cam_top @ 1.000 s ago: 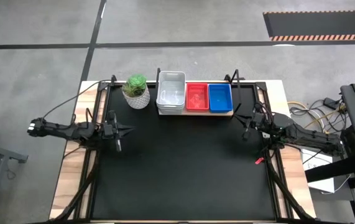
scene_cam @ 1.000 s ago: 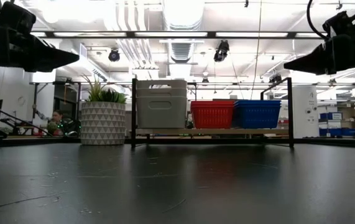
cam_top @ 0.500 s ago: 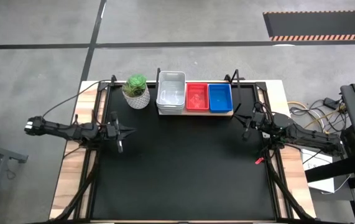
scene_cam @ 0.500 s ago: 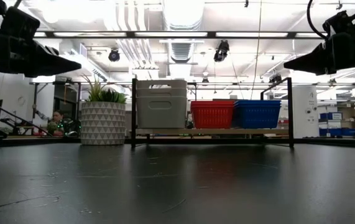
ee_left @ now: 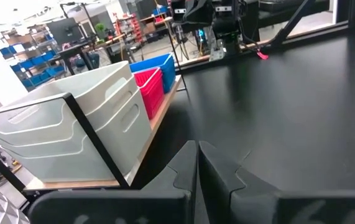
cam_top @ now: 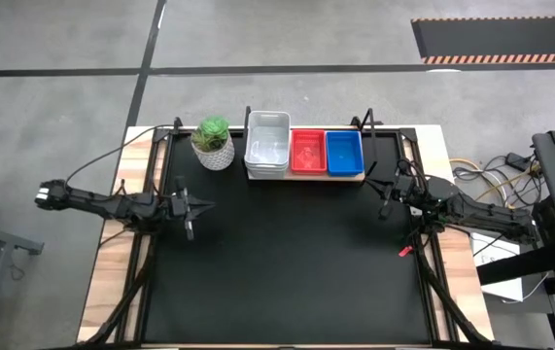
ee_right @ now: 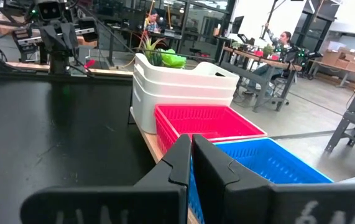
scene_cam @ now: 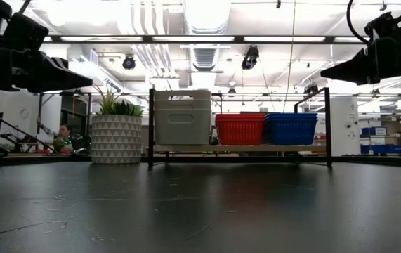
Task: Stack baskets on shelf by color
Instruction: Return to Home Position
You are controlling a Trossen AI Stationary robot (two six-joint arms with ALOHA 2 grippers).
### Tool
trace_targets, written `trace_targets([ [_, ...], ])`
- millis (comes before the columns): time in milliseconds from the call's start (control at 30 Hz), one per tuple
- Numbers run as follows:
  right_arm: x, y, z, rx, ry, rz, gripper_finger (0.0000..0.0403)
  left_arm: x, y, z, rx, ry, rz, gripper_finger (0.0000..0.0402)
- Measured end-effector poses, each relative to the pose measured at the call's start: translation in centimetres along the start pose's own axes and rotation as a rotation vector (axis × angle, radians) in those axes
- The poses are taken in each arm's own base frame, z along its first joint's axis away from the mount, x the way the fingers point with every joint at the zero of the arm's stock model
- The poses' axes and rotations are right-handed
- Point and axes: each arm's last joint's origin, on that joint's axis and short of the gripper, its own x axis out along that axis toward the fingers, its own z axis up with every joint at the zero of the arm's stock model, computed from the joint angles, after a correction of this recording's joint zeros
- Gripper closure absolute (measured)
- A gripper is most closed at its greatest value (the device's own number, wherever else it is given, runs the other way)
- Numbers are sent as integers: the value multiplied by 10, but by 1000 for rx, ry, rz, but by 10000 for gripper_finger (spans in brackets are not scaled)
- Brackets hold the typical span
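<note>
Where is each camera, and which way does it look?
High view: above, looking straight down on the table; left arm and right arm show.
Low view: table height, facing the shelf; arms hang at top corners.
Left wrist: faces white baskets; own shut jaws show.
Right wrist: faces red baskets; own shut jaws show.
All four share the baskets.

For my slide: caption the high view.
White baskets, red baskets, blue baskets on shelf; left gripper, right gripper shut.
</note>
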Motion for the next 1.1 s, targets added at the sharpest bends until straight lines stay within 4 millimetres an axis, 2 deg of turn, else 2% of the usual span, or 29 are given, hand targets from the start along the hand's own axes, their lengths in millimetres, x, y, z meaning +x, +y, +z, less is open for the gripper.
trace_targets([
  [1100, 0, 0, 0, 0, 0, 0, 394, 5, -4, -6, 32, 70, -18, 402],
])
